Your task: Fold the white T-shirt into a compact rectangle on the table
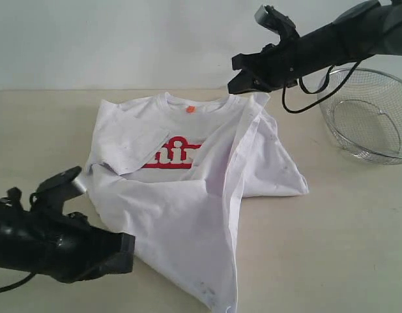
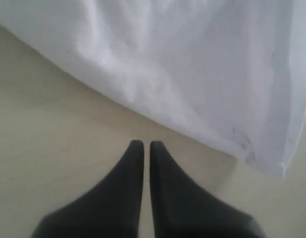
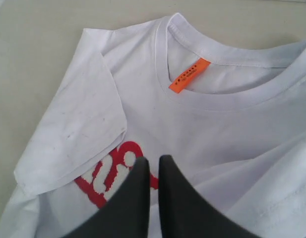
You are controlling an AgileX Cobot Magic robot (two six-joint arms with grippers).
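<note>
The left gripper [image 2: 143, 144] hangs over the bare pale beige table [image 2: 53, 148]; its two dark fingers [image 2: 128, 173] are pressed almost together, only a thin slit between them, with nothing caught in it. Beyond the fingertips lies the white T-shirt [image 2: 192, 64]; its soft, creased cloth ends in a slanting edge that runs to a stitched hem corner [image 2: 284, 168]; a few faint dark specks [image 2: 247, 148] mark the cloth near that corner; the fingertips stay clear of the edge.
</note>
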